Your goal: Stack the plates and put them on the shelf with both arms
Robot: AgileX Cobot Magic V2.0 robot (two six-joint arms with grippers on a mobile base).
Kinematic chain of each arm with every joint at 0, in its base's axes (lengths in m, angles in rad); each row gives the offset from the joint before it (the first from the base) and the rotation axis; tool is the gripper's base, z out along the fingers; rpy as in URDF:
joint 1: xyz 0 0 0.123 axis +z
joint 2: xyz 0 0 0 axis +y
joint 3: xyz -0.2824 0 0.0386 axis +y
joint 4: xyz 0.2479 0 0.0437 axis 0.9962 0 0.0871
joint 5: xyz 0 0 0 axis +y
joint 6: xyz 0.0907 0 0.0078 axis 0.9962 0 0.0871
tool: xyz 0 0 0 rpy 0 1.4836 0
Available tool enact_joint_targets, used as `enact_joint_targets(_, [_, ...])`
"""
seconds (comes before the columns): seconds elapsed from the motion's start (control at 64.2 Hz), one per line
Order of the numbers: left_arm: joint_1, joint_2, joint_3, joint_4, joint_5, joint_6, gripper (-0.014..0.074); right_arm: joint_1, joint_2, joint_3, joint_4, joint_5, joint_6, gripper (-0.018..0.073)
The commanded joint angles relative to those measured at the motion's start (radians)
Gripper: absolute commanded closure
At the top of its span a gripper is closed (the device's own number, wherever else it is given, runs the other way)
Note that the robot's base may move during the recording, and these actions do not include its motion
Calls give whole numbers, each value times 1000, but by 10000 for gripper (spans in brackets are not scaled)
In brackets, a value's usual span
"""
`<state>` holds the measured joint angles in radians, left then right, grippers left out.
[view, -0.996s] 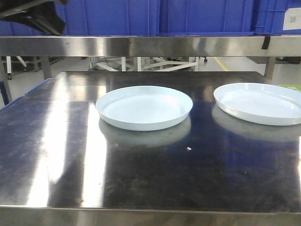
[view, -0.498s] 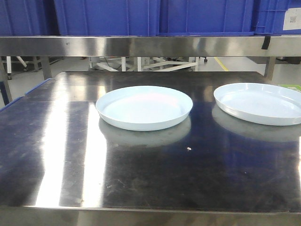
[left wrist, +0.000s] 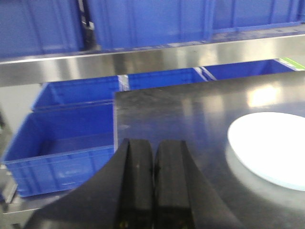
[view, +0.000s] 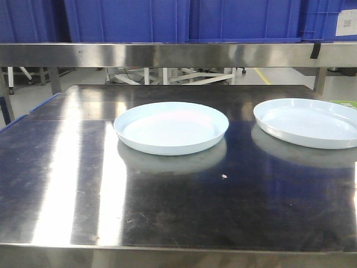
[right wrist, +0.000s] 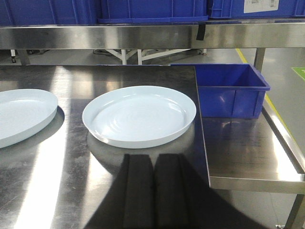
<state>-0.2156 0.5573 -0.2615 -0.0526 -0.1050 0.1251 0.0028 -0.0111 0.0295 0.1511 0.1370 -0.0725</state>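
Observation:
Two pale blue-white plates lie apart on the steel tabletop: one in the middle (view: pixel 171 127), one at the right (view: pixel 307 121). Neither gripper appears in the front view. My left gripper (left wrist: pixel 153 143) is shut and empty, hovering over the table's left part, with the middle plate (left wrist: pixel 271 148) off to its right. My right gripper (right wrist: pixel 153 157) is also shut and empty, well back from the near rim of the right plate (right wrist: pixel 139 116); the other plate (right wrist: pixel 21 114) lies to the left. The shelf rail (view: pixel 178 54) runs above the table's back.
Blue crates (view: pixel 184 19) fill the shelf's upper tier. More open blue crates (left wrist: pixel 62 148) sit lower, beyond the table's left edge. Another blue crate (right wrist: pixel 228 93) stands on a lower steel ledge (right wrist: pixel 248 152) past the table's right edge.
A dark arm part at the top left of the front view two seconds ago has left the picture. The plates have not moved.

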Motion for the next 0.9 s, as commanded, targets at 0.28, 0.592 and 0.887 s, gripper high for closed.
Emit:
enact_joint_targets(0.28, [37, -49, -18, -11, -127, 10, 510, -5, -19, -1, -5, -89, -5, 505])
enact_joint_targets(0.592, [37, -49, -112, -64, -1, 10, 510, -5, -19, -1, -5, -89, -5, 505])
enact_joint_targets(0.887, [37, -71, -197, -64, 135, 10, 510, -5, -19, -1, -5, -101, -5, 505])
